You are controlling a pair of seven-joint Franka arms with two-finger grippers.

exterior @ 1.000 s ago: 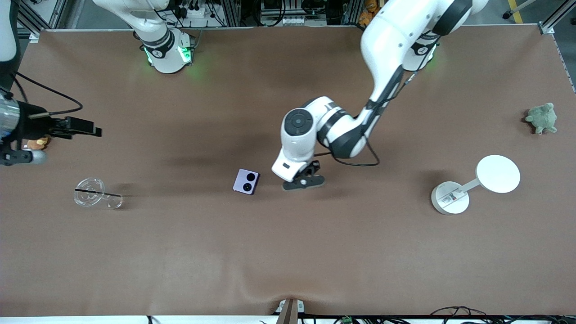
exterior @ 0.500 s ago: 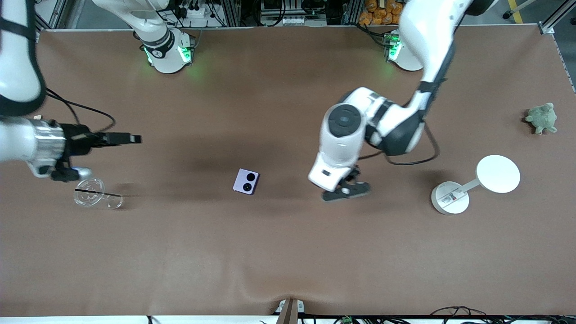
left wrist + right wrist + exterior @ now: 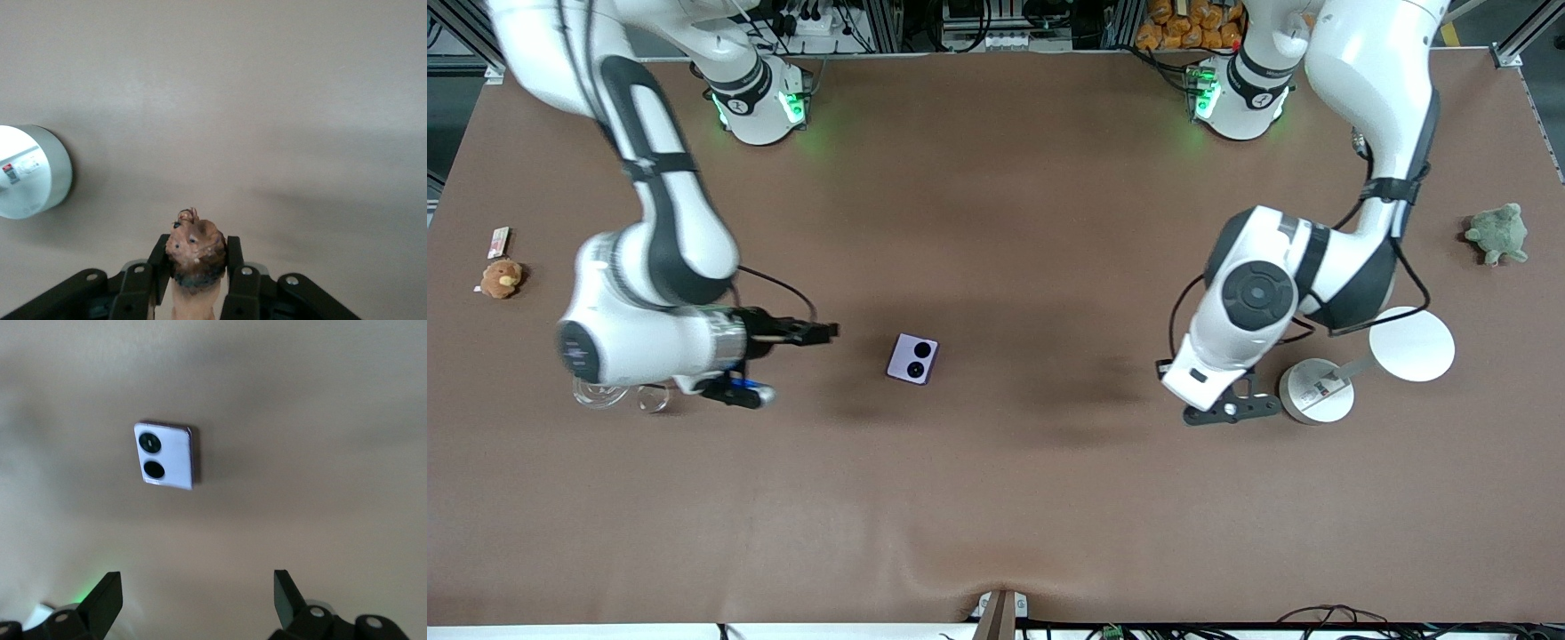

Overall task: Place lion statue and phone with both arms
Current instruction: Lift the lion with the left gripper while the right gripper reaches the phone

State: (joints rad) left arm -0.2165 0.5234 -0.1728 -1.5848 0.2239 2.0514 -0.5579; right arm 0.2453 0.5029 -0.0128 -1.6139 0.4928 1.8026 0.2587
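The task looks about half begun: the lion [image 3: 195, 257] is already picked up, clamped between the left gripper's [image 3: 196, 267] fingers over the table just beside the white stand [image 3: 1316, 391], but not yet set down. The phone [image 3: 912, 358] lies untouched mid-table. The right gripper [image 3: 193, 600] hangs near it, jaws wide apart and empty.

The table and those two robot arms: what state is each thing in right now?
Left pincer: shut on the lion statue, in the air beside the white stand.
Right pincer: open, holding nothing, near the phone.
Phone: folded shut, flat on the table, untouched.
Green plush toy: resting at the left arm's end.
Brown plush toy: resting at the right arm's end.
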